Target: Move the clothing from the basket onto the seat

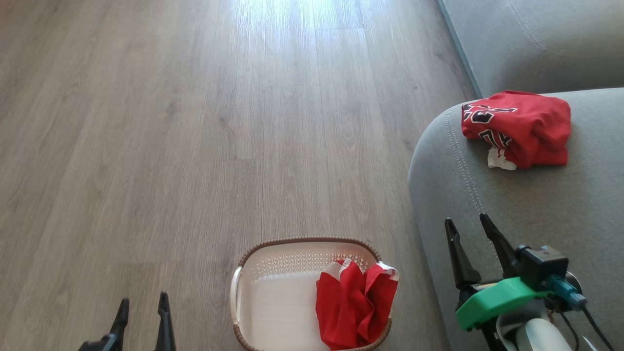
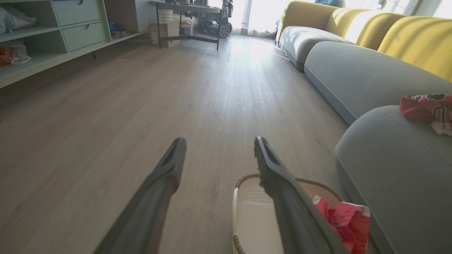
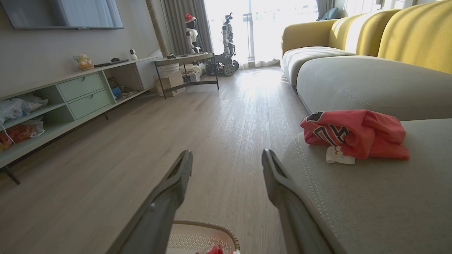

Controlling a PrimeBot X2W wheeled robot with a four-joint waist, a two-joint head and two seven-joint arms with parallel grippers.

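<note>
- Open wood floor (image 1: pixel 195 146) runs from nine to twelve o'clock of the basket (image 1: pixel 307 240).
- The sofa (image 1: pixel 536 219) flank rises just beside the basket at three o'clock.
- The basket's left half lies open; a red garment (image 1: pixel 353 302) fills its right.
- A second red garment (image 1: pixel 521 126) sits on the sofa top at one o'clock, with open cushion nearer.

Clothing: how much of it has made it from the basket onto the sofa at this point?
About half. Done: one red jersey lies bunched on the grey sofa. In hand: nothing; the left gripper and right gripper are both open and empty. Left: the second red garment sits crumpled in the right side of the basket on the floor.
</note>
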